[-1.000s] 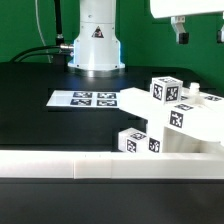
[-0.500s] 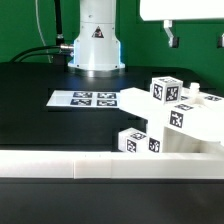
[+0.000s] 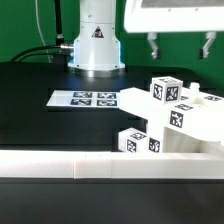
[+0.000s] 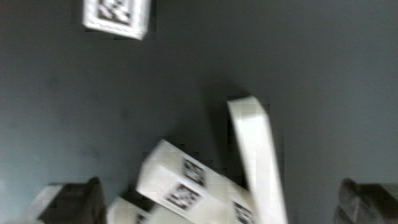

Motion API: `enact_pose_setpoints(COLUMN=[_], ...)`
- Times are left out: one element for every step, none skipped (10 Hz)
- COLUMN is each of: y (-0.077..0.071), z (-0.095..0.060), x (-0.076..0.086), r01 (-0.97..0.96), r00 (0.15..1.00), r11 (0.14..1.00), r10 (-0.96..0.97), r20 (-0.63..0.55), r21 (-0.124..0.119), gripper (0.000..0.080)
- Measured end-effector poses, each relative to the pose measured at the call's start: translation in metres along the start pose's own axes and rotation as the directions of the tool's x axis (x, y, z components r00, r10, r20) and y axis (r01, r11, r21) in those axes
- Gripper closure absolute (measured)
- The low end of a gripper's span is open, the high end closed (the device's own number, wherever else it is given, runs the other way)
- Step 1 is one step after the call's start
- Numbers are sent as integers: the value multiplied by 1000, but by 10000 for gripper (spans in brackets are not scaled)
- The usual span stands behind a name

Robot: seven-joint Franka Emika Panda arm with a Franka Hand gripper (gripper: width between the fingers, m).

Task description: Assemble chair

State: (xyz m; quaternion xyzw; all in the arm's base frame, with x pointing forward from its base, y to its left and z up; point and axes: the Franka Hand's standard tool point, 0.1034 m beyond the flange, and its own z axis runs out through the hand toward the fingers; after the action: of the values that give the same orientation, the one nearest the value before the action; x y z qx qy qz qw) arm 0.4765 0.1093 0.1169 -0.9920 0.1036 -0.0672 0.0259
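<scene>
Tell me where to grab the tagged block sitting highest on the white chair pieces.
Grip the top block across its two side faces, coming straight down from above. It stands proud of the other chair pieces, so its sides look free. The gripper hangs open above.

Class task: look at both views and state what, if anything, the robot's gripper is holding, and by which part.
Nothing is held. The gripper hangs open and empty above the chair parts, with a clear gap between its fingers in both views.
</scene>
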Motion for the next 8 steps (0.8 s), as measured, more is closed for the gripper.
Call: enact_pose_setpoints(y=[7,5,6,7,10,18,25,27], z=[9,9,9,10,11,14,20,26], x=[-5,-6,-6,-8,-10,-15,-18,-23], r01=[-1,0,1,1,5,-5,-9,-21], r00=[1000,1000,1000,1000,999,993,988,974], r11=[1000,1000,1000,1000,1000,1000,1000,999], r10=[1,0,-1,0,-4,7,14,30], r20=[-9,0,2,26,46,114,156,223], r21=[-2,-3,-4,-9,-11,-15,-29,-43], gripper=[151,151,151,151,151,151,151,151])
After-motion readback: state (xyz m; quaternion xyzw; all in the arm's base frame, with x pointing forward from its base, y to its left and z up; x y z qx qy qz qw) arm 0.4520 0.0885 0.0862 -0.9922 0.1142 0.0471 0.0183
